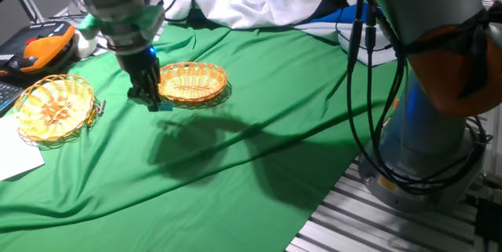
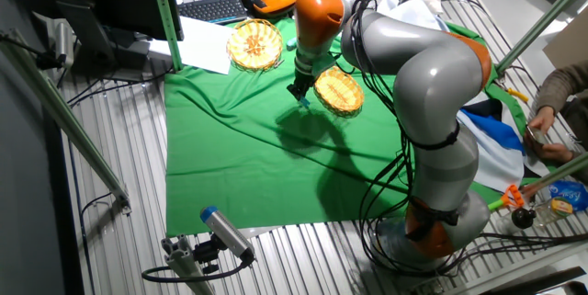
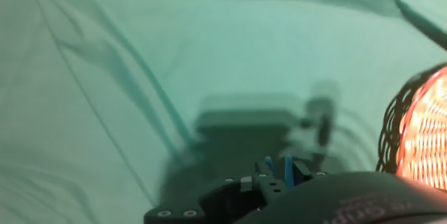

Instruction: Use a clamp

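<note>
My gripper (image 1: 150,99) hangs well above the green cloth (image 1: 259,150), at the left rim of the nearer wicker basket (image 1: 192,82). It is shut on the clamp (image 1: 162,106), a small teal clip whose tip sticks out below the fingers. From the other fixed view, the gripper (image 2: 300,94) holds the clamp (image 2: 304,101) beside the same basket (image 2: 339,91). The hand view is blurred. It shows two blue-teal prongs of the clamp (image 3: 286,169) above the gripper body, and the basket's rim (image 3: 418,135) at the right edge.
A second wicker basket (image 1: 53,107) sits at the cloth's left end with a small grey clip (image 1: 100,105) on its rim. Beside it lie white paper (image 1: 17,156) and an orange pendant (image 1: 39,52). White fabric (image 1: 259,1) is heaped behind. The robot base (image 1: 427,126) stands right.
</note>
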You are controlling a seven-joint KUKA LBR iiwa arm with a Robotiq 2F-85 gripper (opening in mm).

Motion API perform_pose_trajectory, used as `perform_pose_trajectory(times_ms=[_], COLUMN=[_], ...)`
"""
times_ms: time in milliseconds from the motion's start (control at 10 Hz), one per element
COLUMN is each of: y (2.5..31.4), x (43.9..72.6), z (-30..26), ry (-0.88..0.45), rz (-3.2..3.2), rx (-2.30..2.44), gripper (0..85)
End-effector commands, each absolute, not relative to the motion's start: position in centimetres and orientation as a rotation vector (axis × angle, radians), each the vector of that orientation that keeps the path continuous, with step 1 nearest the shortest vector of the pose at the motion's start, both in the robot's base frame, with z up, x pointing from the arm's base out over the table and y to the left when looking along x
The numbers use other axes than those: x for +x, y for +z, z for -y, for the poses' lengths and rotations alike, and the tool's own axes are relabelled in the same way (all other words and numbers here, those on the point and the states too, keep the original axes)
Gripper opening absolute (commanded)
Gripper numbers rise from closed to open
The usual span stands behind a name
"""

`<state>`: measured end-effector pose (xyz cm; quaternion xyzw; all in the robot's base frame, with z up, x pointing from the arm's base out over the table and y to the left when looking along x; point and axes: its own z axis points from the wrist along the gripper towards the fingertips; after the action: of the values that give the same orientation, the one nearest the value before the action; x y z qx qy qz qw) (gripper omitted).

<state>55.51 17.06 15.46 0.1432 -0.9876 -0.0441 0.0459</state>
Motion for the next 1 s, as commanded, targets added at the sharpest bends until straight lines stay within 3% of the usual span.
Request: perform_pose_trajectory(times_ms=[0, 900], y=[15.56, 15.56], x=[55.46, 55.46], z=[-17.1, -17.1], ry=[-0.154, -0.211], rz=[3.027, 3.043], rx=[0.335, -0.203], gripper=[0.0, 0.0])
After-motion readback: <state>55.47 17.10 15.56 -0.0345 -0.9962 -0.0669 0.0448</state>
